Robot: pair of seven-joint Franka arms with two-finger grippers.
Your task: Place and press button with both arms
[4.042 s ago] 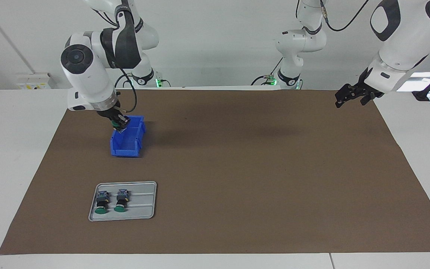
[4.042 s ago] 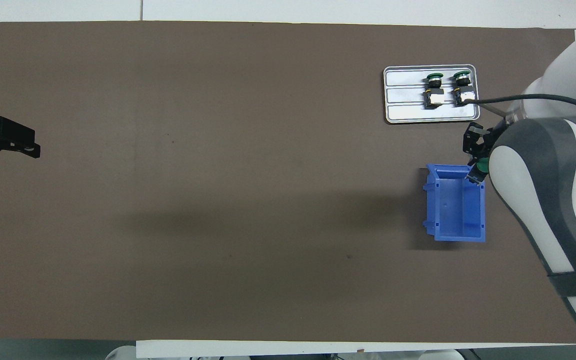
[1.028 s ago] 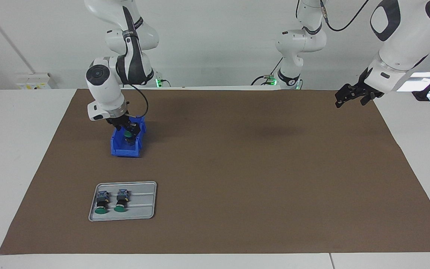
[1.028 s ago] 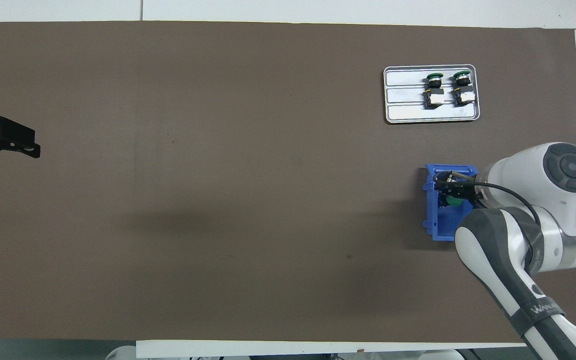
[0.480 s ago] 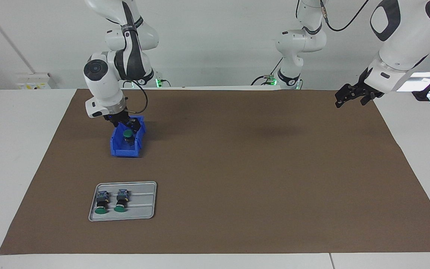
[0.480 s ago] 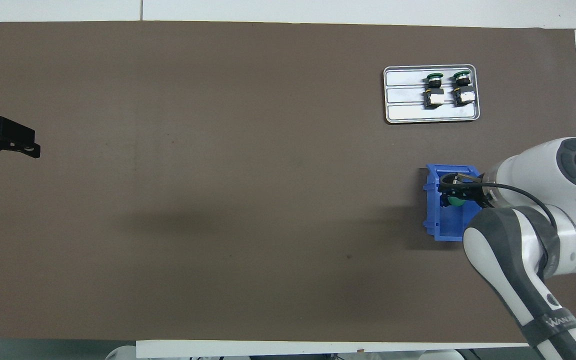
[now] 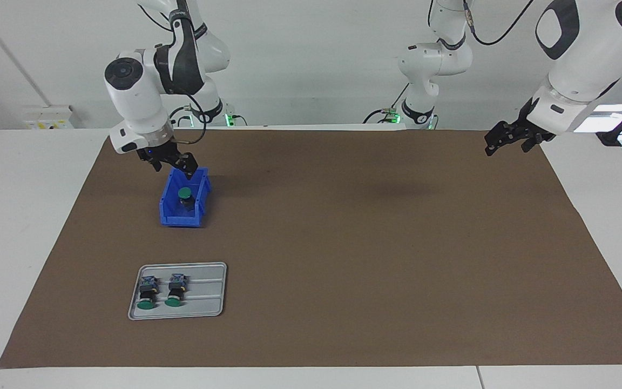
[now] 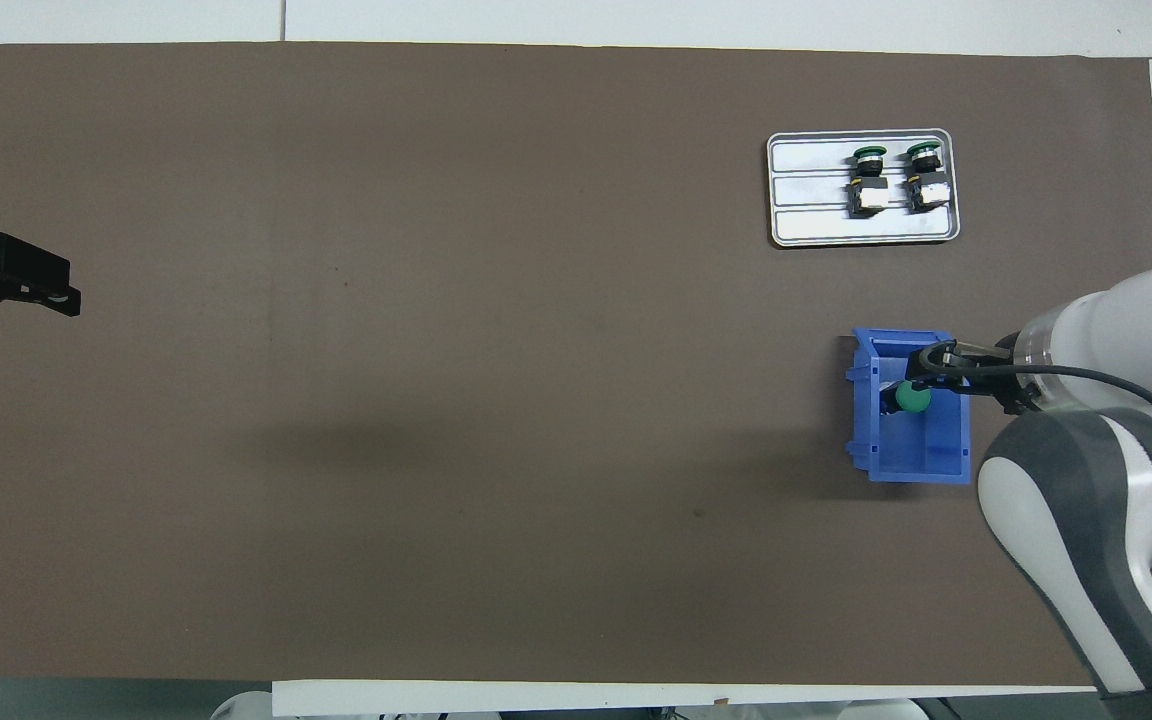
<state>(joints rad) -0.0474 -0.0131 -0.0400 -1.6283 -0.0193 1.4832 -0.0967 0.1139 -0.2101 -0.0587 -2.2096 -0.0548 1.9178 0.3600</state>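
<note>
Since a moment ago the right gripper (image 7: 173, 163) has let go of the button (image 7: 184, 198) and risen clear of the blue bin (image 7: 168, 213); it now hangs over the bin's edge nearest the robots, jaws spread and empty. The button stands upright inside the bin, green cap up, at the right arm's end of the counter (image 7: 343, 243). The left gripper (image 7: 508, 139) waits in the air over the middle of the mat's edge at the left arm's end, jaws released. Farther from the robots than the bin, a grey tray (image 7: 205, 294) holds two more buttons (image 7: 147, 292) lying side by side.
</note>
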